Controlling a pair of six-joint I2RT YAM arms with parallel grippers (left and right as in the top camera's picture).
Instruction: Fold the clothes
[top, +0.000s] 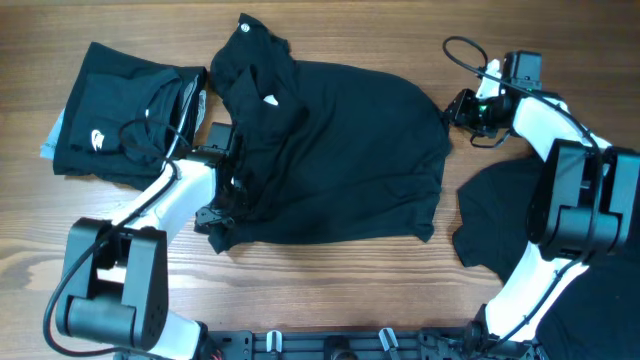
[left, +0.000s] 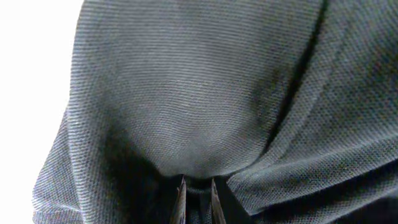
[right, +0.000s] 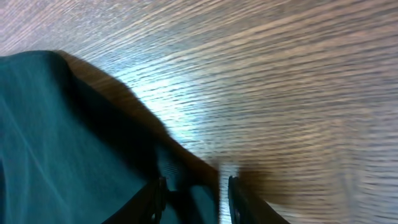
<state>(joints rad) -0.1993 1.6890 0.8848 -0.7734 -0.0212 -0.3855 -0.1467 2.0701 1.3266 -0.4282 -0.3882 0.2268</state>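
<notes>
Left arm (top: 170, 195): rises from its base at the near left corner and runs up and to the right, ending at the left edge of the spread shirt (top: 340, 150).
Left gripper (top: 222, 200): low on the shirt's left side. In the left wrist view the two fingertips sit nearly together with a pinch of cloth between them, clamped on the spread shirt. Weave fills most of that view.
Right arm (top: 545, 125): rises from the near right corner, bends at the far side, and its wrist turns left toward the shirt's right edge.
Right gripper (top: 462, 108): just beside the upper right corner of the shirt. In the right wrist view the fingers stand apart and the cloth edge lies between them. Wood fills most of that view.
Spread shirt, lie: mid-table (top: 350, 290), long axis left to right. The collar (top: 247, 28) is at the far left and the hem faces right. The left portion is bunched.
Folded stack (top: 110, 140): far left, well apart from the right gripper.
Third garment (top: 500, 215): near right, under the right arm.
Markings: a white logo (top: 97, 140) on the folded stack and a small white tag (top: 272, 100) near the collar. Both are too small to read.
</notes>
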